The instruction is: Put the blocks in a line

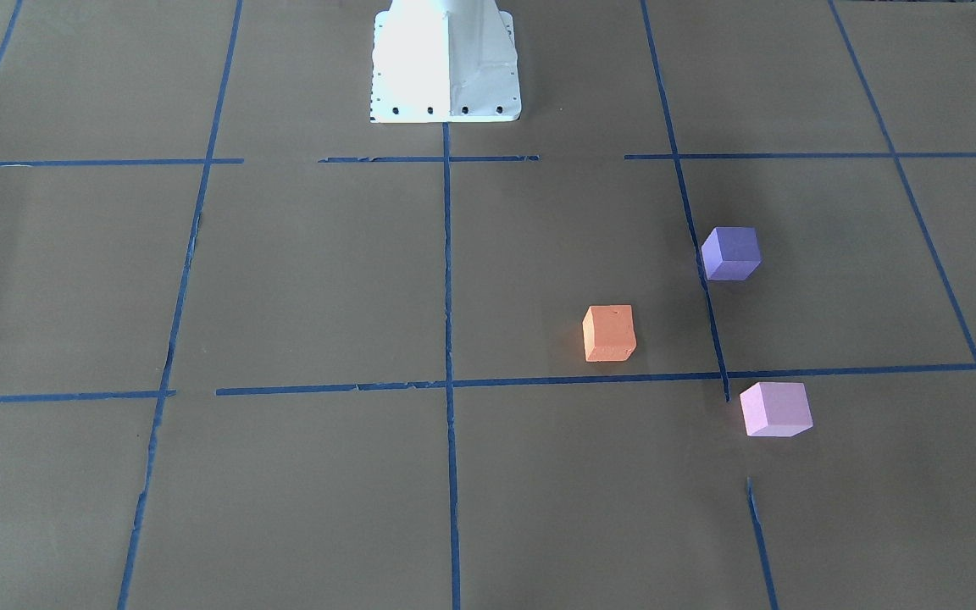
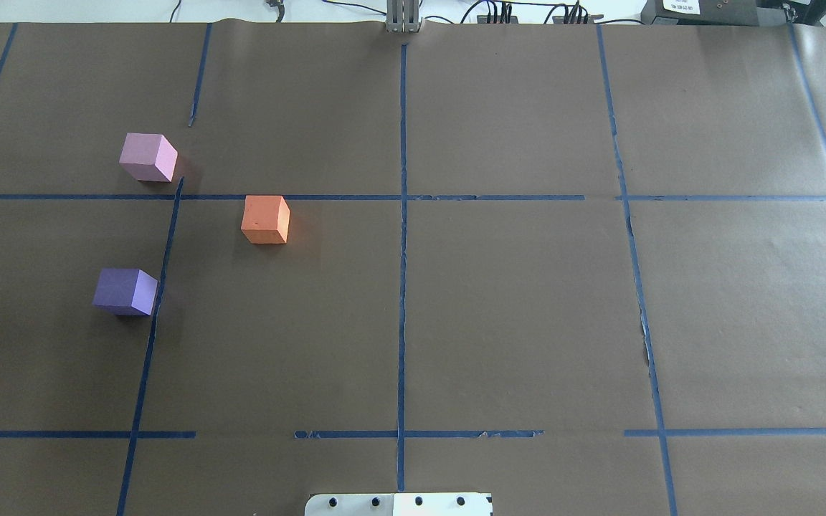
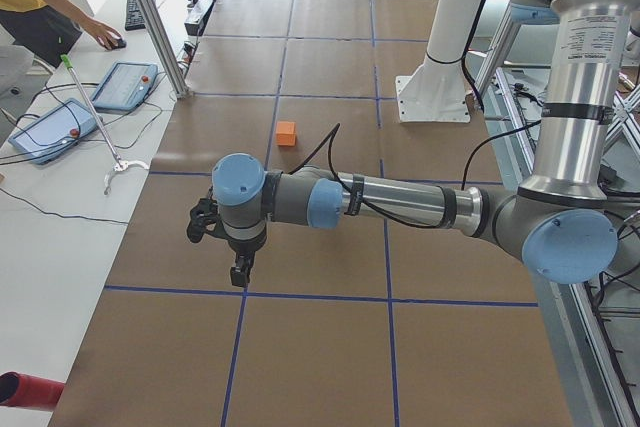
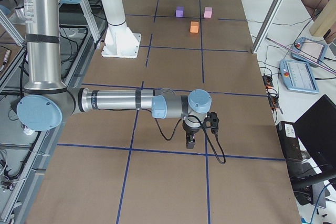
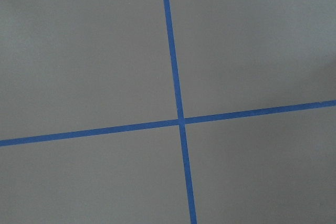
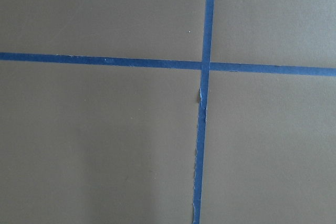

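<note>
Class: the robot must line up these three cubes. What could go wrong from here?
1. The orange block, purple block and pink block all lie on the robot's left half; if the right claw reaches across, the arms could collide.
2. The purple and pink blocks sit square with the tape grid; the left claw, unless turned to match, might pinch corners and twist them.

Brown table (image 2: pixel 528 322), blue tape grid (image 2: pixel 402 287), orange block (image 2: pixel 265 219), purple block (image 2: pixel 125 292), pink block (image 2: pixel 148 157).
</note>
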Robot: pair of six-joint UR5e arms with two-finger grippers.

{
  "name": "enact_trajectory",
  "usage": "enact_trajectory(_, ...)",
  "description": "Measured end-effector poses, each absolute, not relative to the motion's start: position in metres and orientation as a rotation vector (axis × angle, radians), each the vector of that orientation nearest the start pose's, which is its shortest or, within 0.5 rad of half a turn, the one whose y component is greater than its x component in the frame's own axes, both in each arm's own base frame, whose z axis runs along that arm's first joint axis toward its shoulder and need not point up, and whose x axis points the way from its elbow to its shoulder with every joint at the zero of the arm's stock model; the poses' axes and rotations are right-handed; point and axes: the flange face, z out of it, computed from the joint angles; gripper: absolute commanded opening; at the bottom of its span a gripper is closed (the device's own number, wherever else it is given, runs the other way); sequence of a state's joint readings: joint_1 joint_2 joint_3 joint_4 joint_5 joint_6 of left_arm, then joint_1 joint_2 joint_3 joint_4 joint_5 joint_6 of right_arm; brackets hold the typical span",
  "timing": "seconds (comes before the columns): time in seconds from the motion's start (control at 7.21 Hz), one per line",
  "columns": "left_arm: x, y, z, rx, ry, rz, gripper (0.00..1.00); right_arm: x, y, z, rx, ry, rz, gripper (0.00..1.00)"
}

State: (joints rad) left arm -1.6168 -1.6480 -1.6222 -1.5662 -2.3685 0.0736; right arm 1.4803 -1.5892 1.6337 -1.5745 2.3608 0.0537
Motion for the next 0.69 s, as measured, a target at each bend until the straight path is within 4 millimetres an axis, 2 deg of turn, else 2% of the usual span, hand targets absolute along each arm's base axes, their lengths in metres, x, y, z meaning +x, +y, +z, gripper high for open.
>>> enact_trajectory(0.42,-0.0857,-0.5256,0.5951,0.197,0.784,0.093,1.0,0.0183,-0.4901,0.636,-0.018,-0.791,-0.051,1.0)
enact_trajectory(0.69,-0.0856,-0.5279,0.5862,0.225,0.783,0.108,1.0,0.0183,-0.4901,0.636,-0.019,-0.791,-0.051,1.0)
